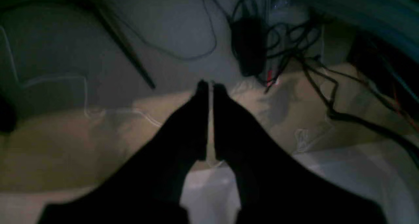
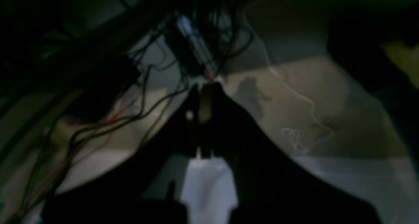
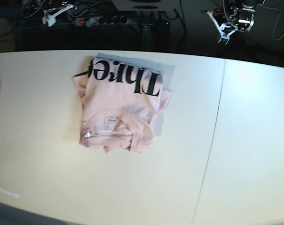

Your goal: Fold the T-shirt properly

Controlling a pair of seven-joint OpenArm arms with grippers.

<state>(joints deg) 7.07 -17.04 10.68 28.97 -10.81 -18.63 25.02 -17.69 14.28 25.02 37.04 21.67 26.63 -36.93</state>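
— Base view first: where are the arms?

— Both show at the top edge. Each wrist view has its own gripper low in the frame, tips pointing up: left gripper [image 1: 211, 86] fingers pressed nearly together on nothing, right gripper [image 2: 204, 86] likewise closed and empty.

— And the T-shirt [image 3: 119, 105]?

— Folded into a rough bundle, upper left of centre on the white table [image 3: 245, 140], black lettering toward the top edge, neck label showing. Bare tabletop lies all around it.

— Anything nearby?

— Tangled cables [image 1: 294, 50] beyond the fingers, and a power strip [image 3: 97, 20] behind the table.
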